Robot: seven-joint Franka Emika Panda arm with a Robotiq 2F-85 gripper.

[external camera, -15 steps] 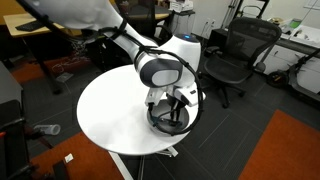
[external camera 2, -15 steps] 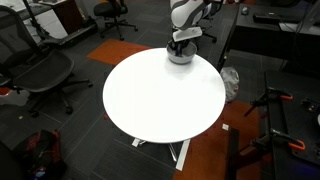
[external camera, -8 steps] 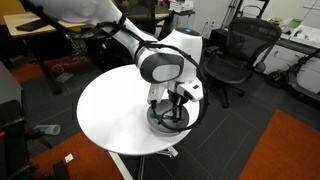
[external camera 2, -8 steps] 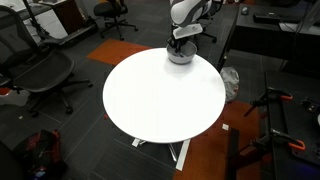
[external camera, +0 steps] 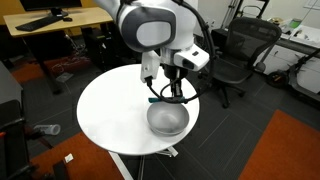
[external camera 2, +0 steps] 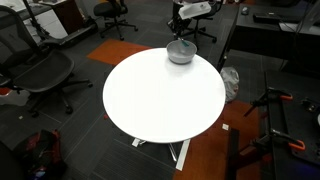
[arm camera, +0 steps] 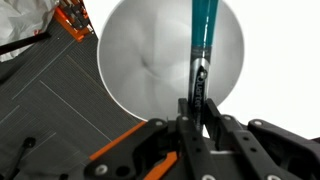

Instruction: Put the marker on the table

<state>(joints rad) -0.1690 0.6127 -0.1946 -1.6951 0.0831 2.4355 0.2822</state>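
Round table (external camera 2: 165,100), grey bowl (external camera 2: 181,52) near its rim.
Office chairs (external camera: 235,50) stand beyond the table. Your arm hangs over the bowl with the gripper (arm camera: 200,112) pointing down, jaws clamped on the marker (arm camera: 205,25), which is held above the bowl.

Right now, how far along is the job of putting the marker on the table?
Done: the marker is clamped in the gripper and clear of the grey bowl. In hand: it hangs in the air above the bowl. Left: carry it past the rim, lower it onto the white table and release.
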